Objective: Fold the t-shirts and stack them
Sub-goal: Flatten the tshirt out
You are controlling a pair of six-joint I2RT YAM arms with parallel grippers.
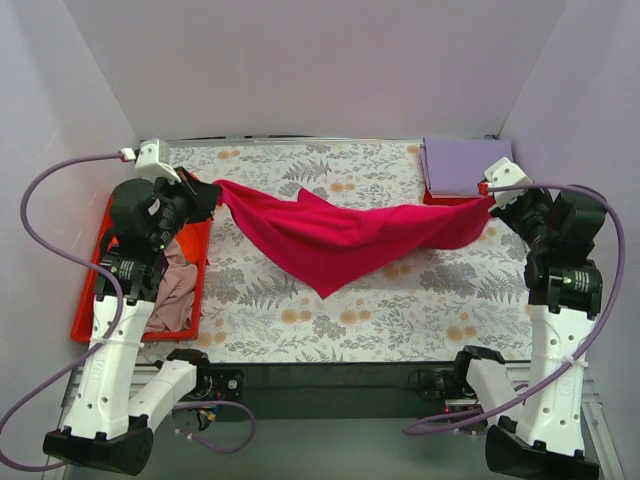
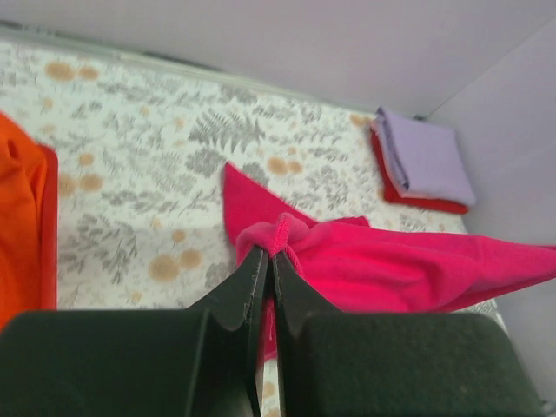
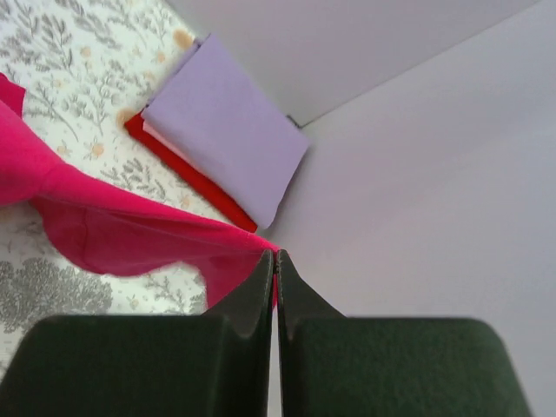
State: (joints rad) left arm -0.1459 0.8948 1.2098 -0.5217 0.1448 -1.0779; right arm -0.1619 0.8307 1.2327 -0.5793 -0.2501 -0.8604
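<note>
Over the table (image 1: 400, 290), crimson t-shirt (image 1: 330, 235), ends pinched by left claw (image 2: 268, 252), right claw (image 3: 274, 254)

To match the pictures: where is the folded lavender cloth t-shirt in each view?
Top external: folded lavender cloth t-shirt in the far right corner.
Left wrist: it lies upper right.
Right wrist: it lies upper centre.
Shared landmark: crimson cloth t-shirt, hanging stretched, in all views.
</note>
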